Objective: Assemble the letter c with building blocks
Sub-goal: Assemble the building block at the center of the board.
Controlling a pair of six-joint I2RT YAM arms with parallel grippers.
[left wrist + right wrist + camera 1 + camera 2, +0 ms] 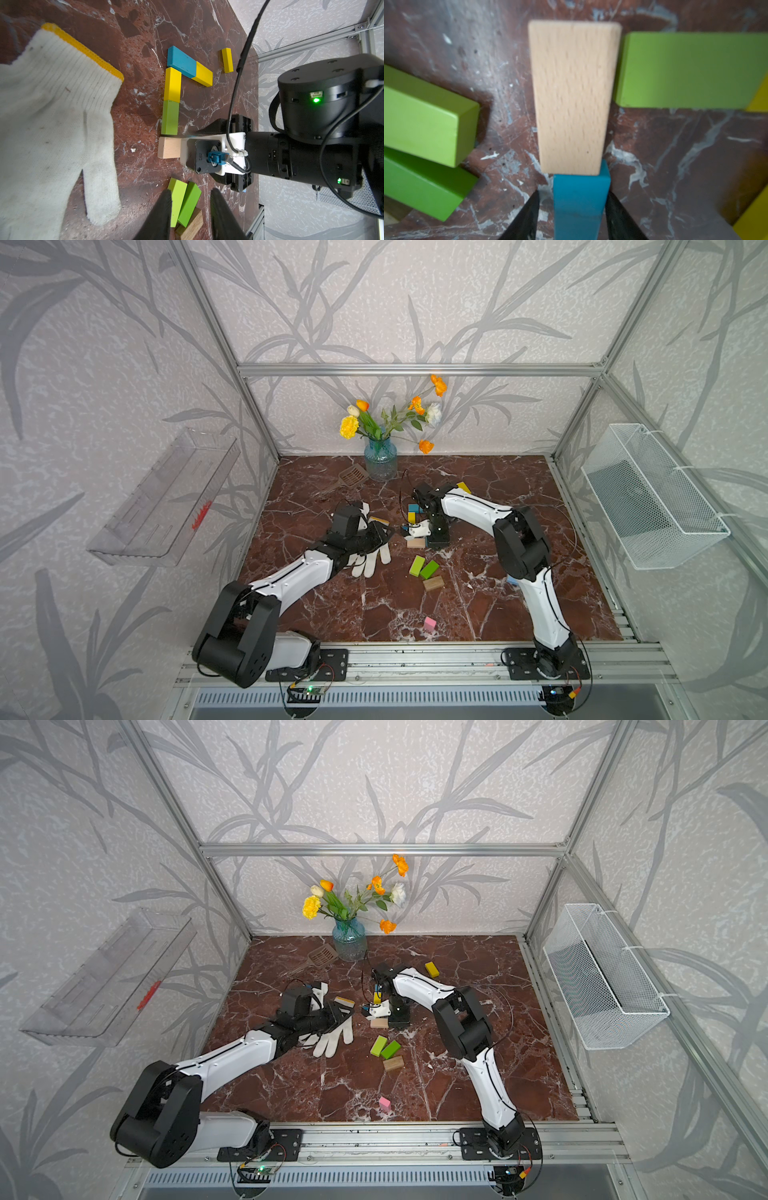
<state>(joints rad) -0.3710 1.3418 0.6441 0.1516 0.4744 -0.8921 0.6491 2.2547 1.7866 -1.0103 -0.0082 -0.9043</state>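
Though blurred, blue block [581,207] seemingly sits between the right gripper's [573,193] jaws.

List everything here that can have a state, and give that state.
left hand: open, empty.
right hand: open, straddling the blue block.
blue block: flat, end butting the plain wood block.
letter c: incomplete; lower arm two blocks long.
white glove: lying flat, unworn.
vase: upright, holding flowers.
slotted spatula: lying flat.

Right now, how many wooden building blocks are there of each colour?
Yellow rectangular wooden blocks: 3
Green blocks: 3
Blue blocks: 2
Plain wood blocks: 2
Pink block: 1
Total: 11 in clear view
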